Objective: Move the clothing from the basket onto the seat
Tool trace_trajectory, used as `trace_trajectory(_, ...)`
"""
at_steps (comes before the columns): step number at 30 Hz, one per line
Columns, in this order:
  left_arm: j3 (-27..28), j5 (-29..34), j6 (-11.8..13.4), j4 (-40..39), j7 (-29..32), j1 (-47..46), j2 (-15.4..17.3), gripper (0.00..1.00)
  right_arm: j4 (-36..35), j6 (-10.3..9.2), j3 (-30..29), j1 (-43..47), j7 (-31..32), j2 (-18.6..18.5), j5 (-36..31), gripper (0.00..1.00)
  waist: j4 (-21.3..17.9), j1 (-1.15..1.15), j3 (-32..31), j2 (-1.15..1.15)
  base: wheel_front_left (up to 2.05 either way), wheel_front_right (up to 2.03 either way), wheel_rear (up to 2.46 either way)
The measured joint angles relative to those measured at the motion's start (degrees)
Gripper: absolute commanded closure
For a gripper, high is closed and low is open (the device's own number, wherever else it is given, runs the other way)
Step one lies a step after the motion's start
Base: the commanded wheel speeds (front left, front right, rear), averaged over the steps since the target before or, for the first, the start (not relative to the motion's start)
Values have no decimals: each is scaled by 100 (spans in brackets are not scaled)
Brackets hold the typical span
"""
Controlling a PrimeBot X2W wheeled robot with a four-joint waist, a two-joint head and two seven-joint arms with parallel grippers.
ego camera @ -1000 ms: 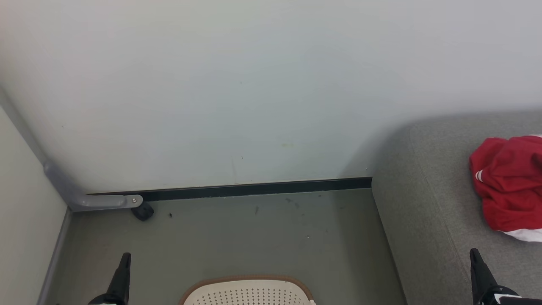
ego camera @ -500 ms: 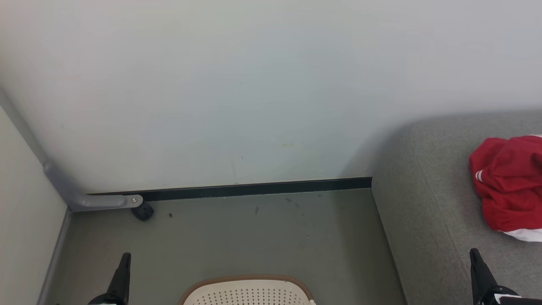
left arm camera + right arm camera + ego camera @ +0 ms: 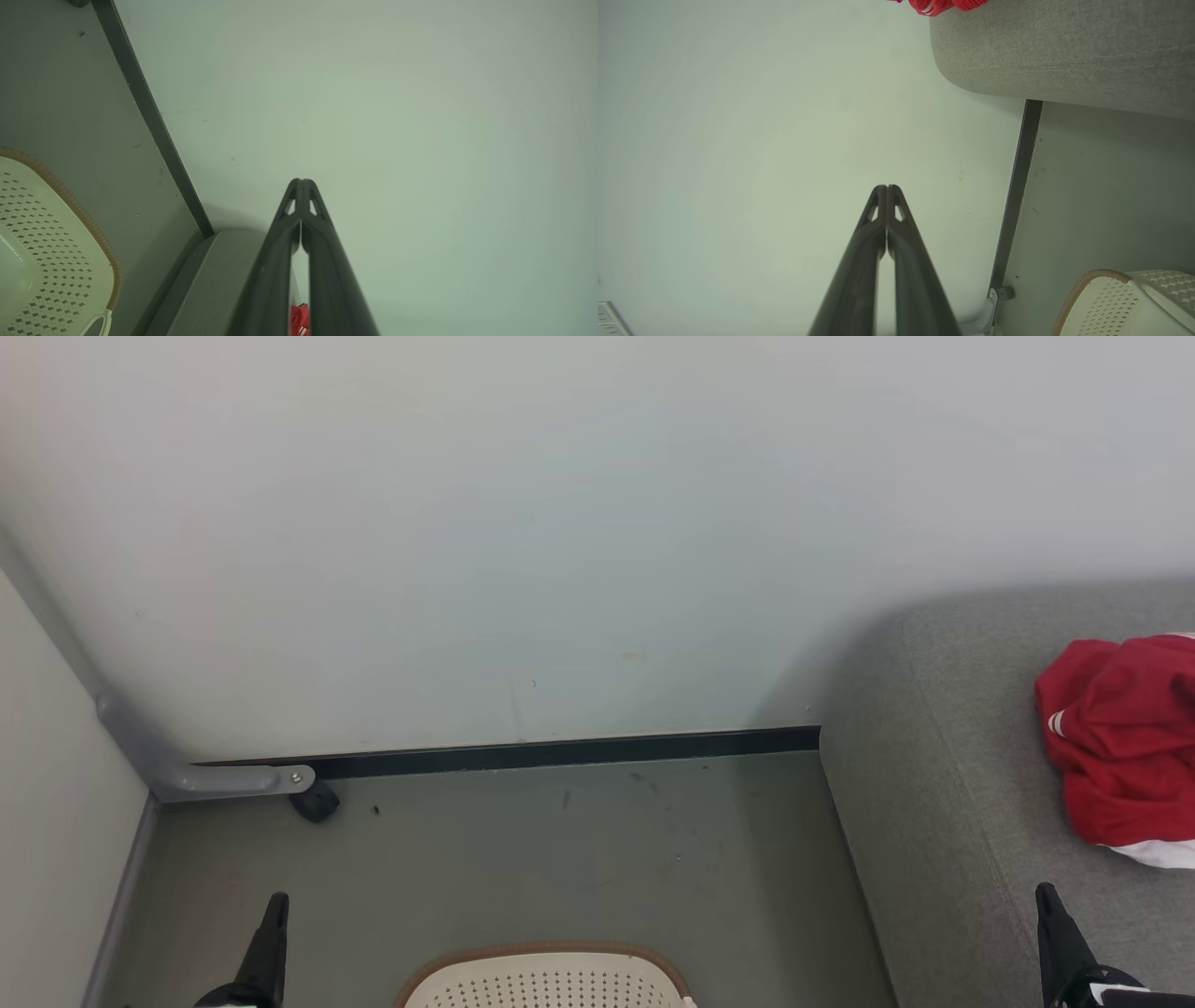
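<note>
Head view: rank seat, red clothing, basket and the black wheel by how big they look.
1. seat, largest
2. clothing
3. basket, though only its far end shows at the frame edge
4. black wheel, smallest

Woven cloth seat (image 3: 943,784), perforated matt plastic basket (image 3: 546,985)

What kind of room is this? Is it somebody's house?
Likely an indoor corner set up like a home laundry spot, though I can't be sure. There's a grey seat with red clothing on it, a laundry basket on the floor, and a bare pale wall.
</note>
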Motion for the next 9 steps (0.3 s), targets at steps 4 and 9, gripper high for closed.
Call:
trace_trajectory(4,0,0,0,0,0,0,0,100,-1,0,0,0,0,0,0,100,0,0,0,0,0,0,0)
trace_trajectory(9,0,0,0,0,0,0,0,100,-1,0,0,0,0,0,0,100,0,0,0,0,0,0,0)
